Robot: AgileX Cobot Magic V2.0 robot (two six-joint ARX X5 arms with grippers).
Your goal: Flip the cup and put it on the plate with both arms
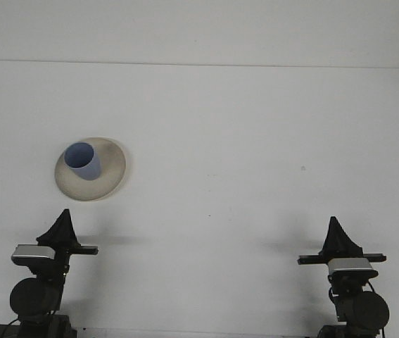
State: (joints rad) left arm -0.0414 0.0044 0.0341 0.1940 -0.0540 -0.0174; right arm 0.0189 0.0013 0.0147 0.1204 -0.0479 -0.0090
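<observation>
Two grippers low at near edge, left (64, 220) and right (336, 229), finger state impossible to tell. Small blue cylindrical cup (83, 161) upright, mouth up, on round cream ceramic plate (112, 169), well apart from both. Likely risk: knocking cup off plate on clumsy approach

A plain white table (227, 141) is spreading out ahead of both sets of jaws. One tiny dark speck (302, 168) is lying on it, forward of the right jaws, well apart from them.
</observation>
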